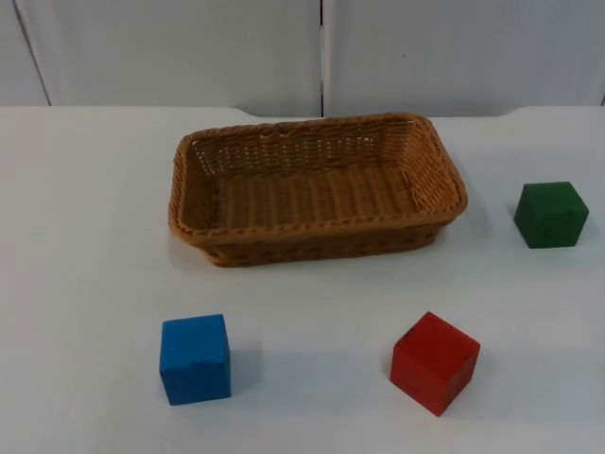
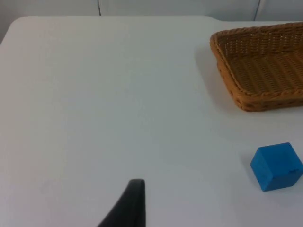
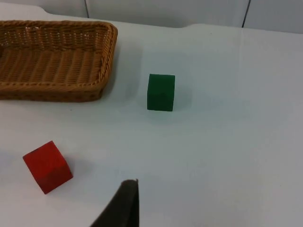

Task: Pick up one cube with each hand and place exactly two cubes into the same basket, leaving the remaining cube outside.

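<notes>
Sitting outside the basket (image 1: 193, 151): blue cube (image 1: 195, 358), red cube (image 1: 435, 362), green cube (image 1: 551, 215).

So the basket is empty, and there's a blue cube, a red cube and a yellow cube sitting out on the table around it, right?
Nearly. The basket is empty, and the blue cube and red cube sit outside it, but the third cube is green, not yellow. The top view and right wrist view show it.
</notes>
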`<state>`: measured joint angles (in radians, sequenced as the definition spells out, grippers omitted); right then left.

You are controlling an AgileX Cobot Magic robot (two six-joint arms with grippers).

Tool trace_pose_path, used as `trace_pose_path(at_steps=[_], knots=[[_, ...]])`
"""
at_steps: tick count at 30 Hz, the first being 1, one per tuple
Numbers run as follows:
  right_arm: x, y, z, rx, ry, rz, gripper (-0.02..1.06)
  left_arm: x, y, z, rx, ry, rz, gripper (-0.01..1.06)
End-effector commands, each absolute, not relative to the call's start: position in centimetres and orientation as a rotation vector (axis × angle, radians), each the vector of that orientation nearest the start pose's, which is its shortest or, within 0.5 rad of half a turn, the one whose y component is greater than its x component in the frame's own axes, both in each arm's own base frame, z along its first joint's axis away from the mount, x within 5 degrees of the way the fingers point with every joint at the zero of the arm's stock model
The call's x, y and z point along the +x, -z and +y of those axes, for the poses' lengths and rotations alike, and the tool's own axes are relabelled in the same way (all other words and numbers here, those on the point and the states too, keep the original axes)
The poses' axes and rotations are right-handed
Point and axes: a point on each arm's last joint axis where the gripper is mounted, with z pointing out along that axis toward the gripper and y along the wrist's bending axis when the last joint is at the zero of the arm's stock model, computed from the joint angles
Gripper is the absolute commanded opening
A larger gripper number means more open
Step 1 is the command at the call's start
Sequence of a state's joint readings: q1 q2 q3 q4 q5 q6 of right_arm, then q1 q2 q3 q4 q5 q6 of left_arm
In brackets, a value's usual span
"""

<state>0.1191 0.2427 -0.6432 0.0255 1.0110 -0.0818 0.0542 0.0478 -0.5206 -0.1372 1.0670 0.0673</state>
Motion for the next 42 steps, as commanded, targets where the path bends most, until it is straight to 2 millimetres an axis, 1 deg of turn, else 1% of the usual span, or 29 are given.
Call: trace_pose_path(at_steps=[1,8,18,28,31,36,41,42], knots=[[2.6,-32.3,0.5,-0.211,-0.044,2.061,1.05,0.2,-28.6,-1.2,0.009,0.106,2.06,1.05],[2.7,-32.5,0.5,-0.211,-0.045,2.04,1.05,0.7,-29.0,-1.2,0.005,0.114,2.061,1.05],[2.7,-32.6,0.5,-0.217,-0.038,2.03,1.05,2.1,-29.6,-1.4,-0.011,0.18,2.07,1.05],[2.8,-32.8,0.5,-0.214,-0.04,2.005,1.05,3.0,-31.4,-1.4,-0.005,0.173,2.06,1.05],[2.9,-32.9,0.5,-0.213,-0.04,1.997,1.05,3.2,-31.7,-1.4,-0.006,0.177,2.063,1.05],[3.6,-33.0,0.6,-0.216,-0.042,2.024,1.05,3.4,-32.3,-1.4,-0.007,0.183,2.059,1.05],[5.2,-32.8,0.8,-0.22,-0.042,2.083,1.05,3.7,-32.8,-1.4,-0.008,0.186,2.056,1.05],[5.2,-32.8,0.8,-0.22,-0.042,2.083,1.05,3.7,-32.8,-1.4,-0.008,0.186,2.056,1.05]])
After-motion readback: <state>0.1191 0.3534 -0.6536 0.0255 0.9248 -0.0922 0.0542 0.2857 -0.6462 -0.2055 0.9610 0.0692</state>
